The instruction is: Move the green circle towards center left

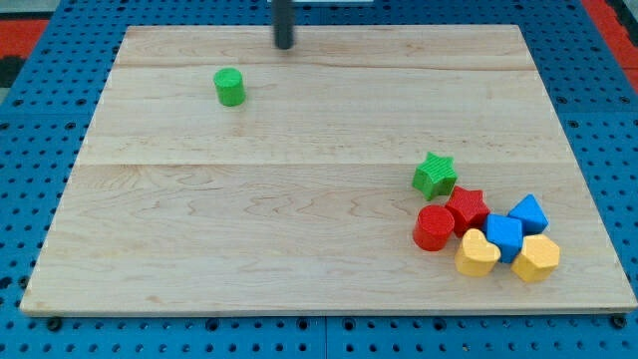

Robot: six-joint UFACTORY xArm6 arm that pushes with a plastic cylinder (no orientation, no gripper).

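The rod is cut off by the view's top edge, so only its lower part shows; the arm above it is out of frame. My tip sits near the board's top edge, a bit left of centre. No pincer on this rig, just the bare rod, so there's nothing to call wide, narrow or holding.

The green circle stands alone in the board's upper left, below and to the view's left of my tip, clearly apart from it, not touching.

All other blocks crowd the lower right. Count: 2 green (circle + green star), 2 red, 2 blue, 2 yellow = 8 blocks total. The green star is at the cluster's top left, just above the red star, and whether they touch is hard to tell. The red circle is on the red star's left, touching it. The yellow heart is below the red star. The first blue block is wedged between the yellow heart and the yellow block; its shape is hard to make out, partly overlapped by its neighbours. The second blue block is at the upper right of the pile, shape unclear, maybe triangular. The yellow block looks roughly hexagonal, not sure.

The wooden board lies on a blue pegboard, and a red strip shows at the corners.
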